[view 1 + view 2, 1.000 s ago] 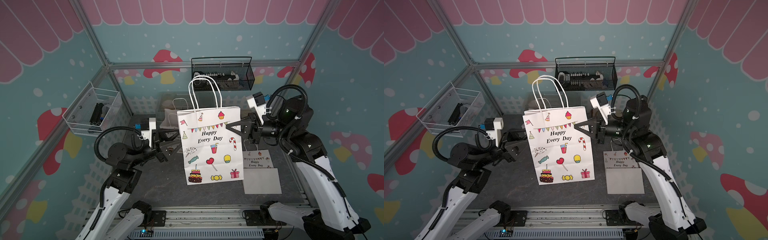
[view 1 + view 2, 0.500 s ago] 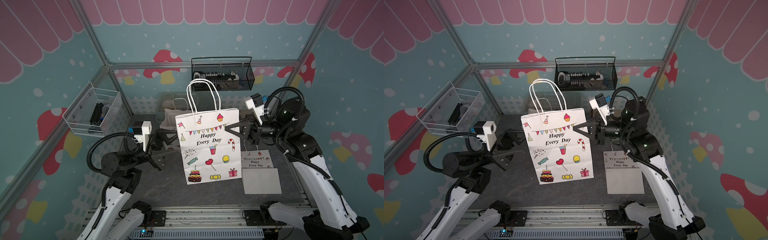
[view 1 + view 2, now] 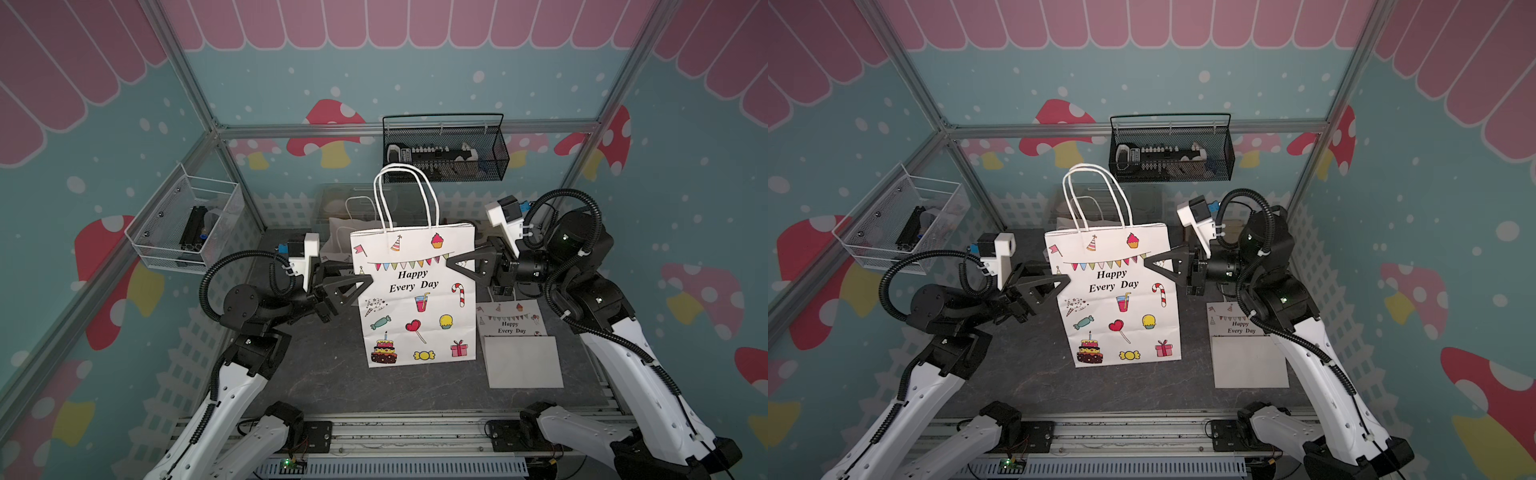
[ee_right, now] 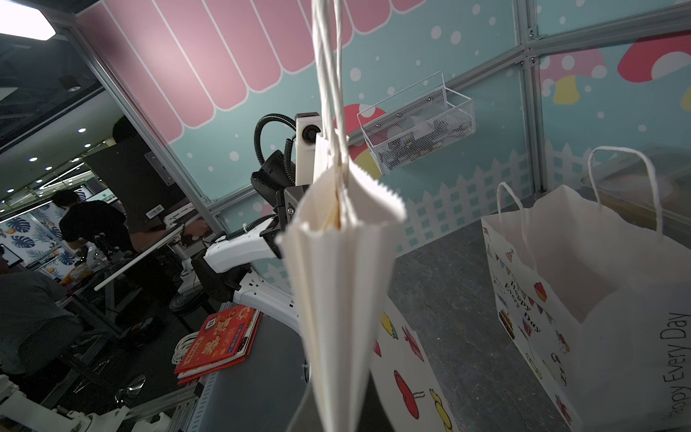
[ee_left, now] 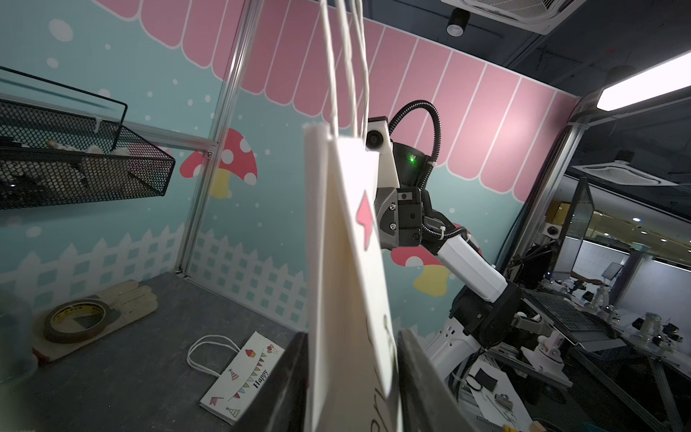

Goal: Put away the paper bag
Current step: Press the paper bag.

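The printed paper bag (image 3: 415, 299) is held upright above the dark bench (image 3: 324, 382). A folded bag (image 3: 521, 353) lies flat just right of it. The right pincer (image 3: 451, 265) is clenched on its right edge. The left pincer (image 3: 368, 282) straddles its left edge; whether it grips, I cannot tell. Behind the paper bag stands an open bag (image 3: 338, 239), and beyond that hangs a black mesh basket (image 3: 444, 153).

The paper bag (image 3: 415, 299) reads "Happy Every Day".

This is a robotics lab. A staged booth of aluminium frame (image 3: 270, 131) and printed mushroom-and-awning wall panels (image 3: 291, 70) surrounds a dark worktop (image 3: 324, 374). Beyond it are cluttered desks (image 5: 561, 318), a ceiling air-conditioning unit (image 5: 523, 11), a strip light (image 5: 643, 86) and a person (image 4: 93, 220) working.
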You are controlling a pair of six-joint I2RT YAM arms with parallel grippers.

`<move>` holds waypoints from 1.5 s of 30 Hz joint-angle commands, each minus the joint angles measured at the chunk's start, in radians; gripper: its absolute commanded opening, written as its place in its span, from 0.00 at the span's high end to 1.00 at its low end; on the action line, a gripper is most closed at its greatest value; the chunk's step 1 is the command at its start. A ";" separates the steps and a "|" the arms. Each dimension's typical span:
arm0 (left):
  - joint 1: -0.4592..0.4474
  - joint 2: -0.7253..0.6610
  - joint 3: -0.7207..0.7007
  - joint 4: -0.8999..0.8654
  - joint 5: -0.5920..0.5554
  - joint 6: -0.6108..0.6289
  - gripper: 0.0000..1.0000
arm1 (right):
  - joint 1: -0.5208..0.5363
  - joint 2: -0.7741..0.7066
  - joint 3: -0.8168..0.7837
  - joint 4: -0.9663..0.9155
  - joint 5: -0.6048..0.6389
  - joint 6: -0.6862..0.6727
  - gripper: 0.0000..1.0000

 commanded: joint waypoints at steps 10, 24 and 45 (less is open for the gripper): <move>-0.022 0.034 0.034 -0.062 -0.041 0.059 0.77 | 0.009 -0.025 -0.024 -0.007 0.153 -0.044 1.00; -0.050 0.054 0.054 -0.142 -0.088 0.122 1.00 | 0.012 -0.075 -0.003 -0.118 0.211 -0.132 0.69; 0.043 0.066 -0.028 0.225 0.083 -0.144 1.00 | -0.005 0.033 0.202 -0.220 0.162 -0.233 0.20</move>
